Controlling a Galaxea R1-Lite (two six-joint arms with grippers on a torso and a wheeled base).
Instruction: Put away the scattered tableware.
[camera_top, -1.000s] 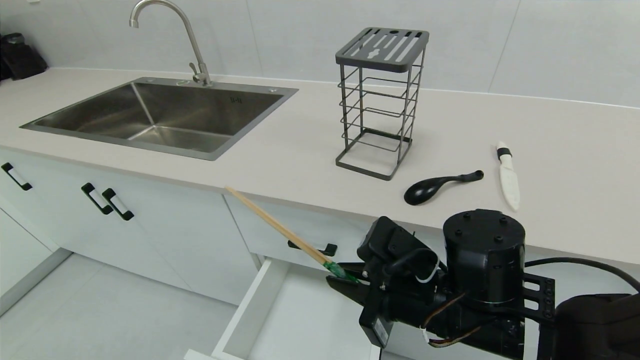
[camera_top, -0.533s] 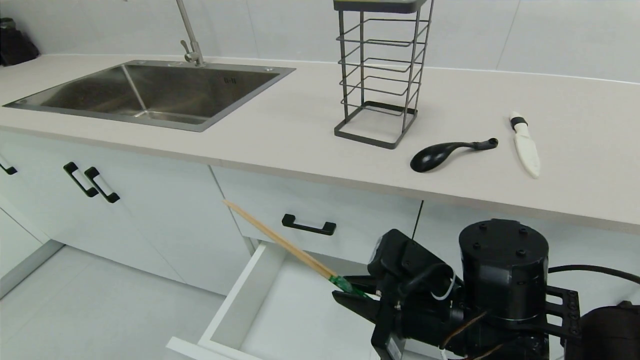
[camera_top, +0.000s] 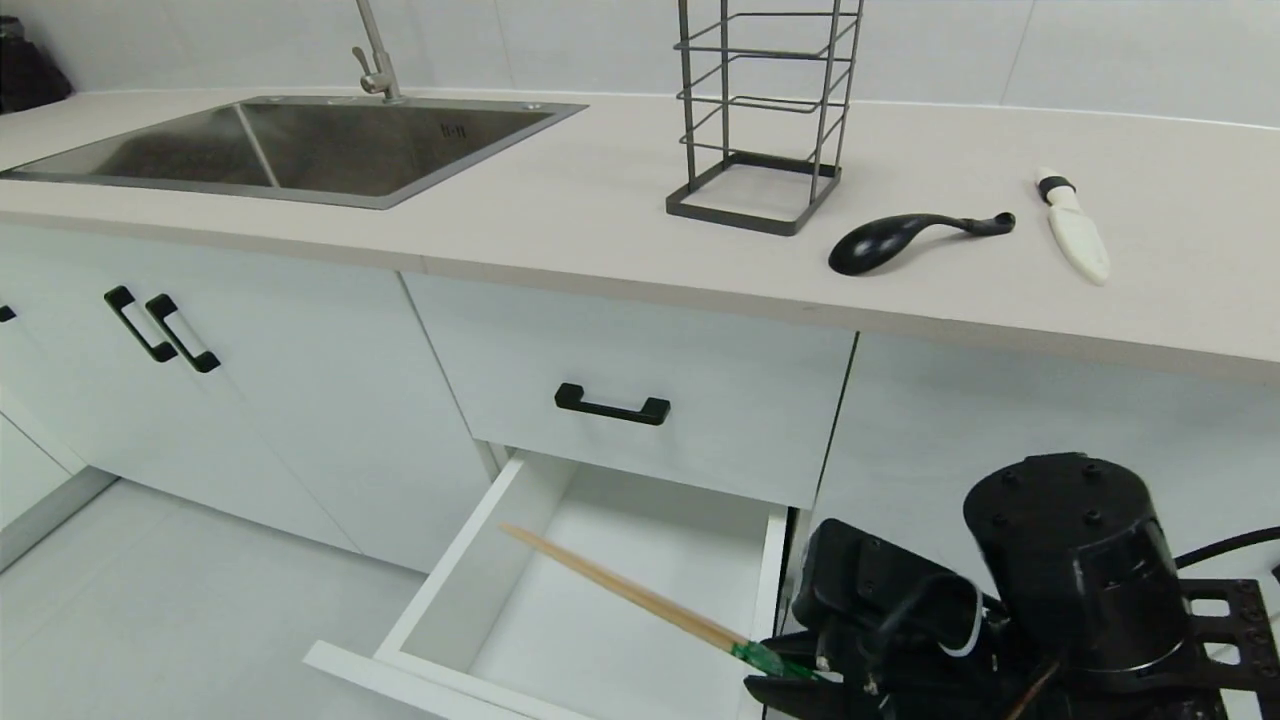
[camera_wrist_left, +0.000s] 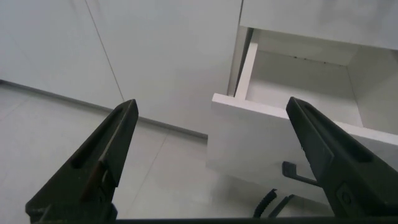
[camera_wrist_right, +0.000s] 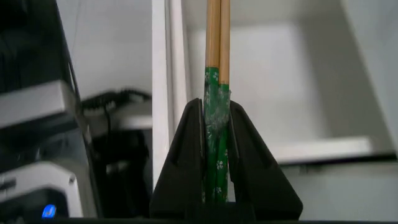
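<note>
Over the open drawer, right tool grasping chopsticks, left tool released, spoon, rack on counter

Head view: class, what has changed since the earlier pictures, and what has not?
The camera dropped. The right gripper, shut on the chopsticks, shifted a little at about the same height, and they still slant over the open drawer. Black spoon, white knife and rack stayed on the counter.

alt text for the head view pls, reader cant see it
The right gripper holds a pair of chopsticks by their green ends over the open white drawer below the counter. On the counter lie a black spoon and a white utensil beside a wire rack, with a sink farther left.
</note>
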